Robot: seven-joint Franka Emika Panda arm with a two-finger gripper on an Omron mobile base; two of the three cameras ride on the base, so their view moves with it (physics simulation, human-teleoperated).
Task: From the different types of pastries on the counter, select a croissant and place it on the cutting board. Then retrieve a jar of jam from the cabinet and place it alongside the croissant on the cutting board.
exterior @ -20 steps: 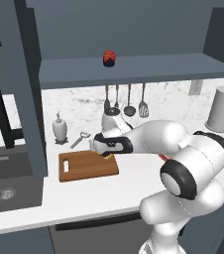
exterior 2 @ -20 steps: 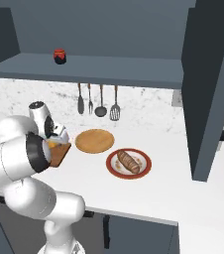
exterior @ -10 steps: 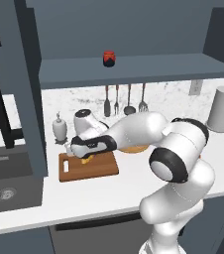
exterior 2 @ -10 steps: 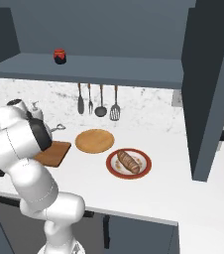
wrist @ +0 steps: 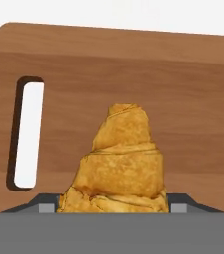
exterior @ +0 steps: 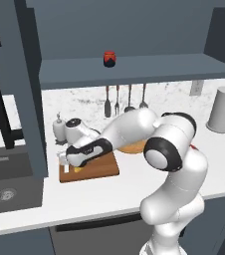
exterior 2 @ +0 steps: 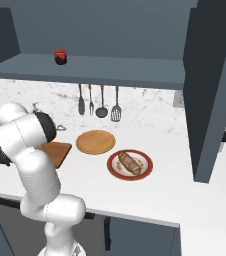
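Over the cutting board's (wrist: 134, 74) handle-hole end, gripper (wrist: 113, 208) clenched on the croissant (wrist: 116, 163), its long axis pointing straight away from the hand across the board.

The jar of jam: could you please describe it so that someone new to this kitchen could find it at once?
Look at the dark blue-grey cabinet above the counter and follow its wide flat shelf. The jar of jam stands alone there, above the hanging utensils. It is small, squat and dark with a red lid.
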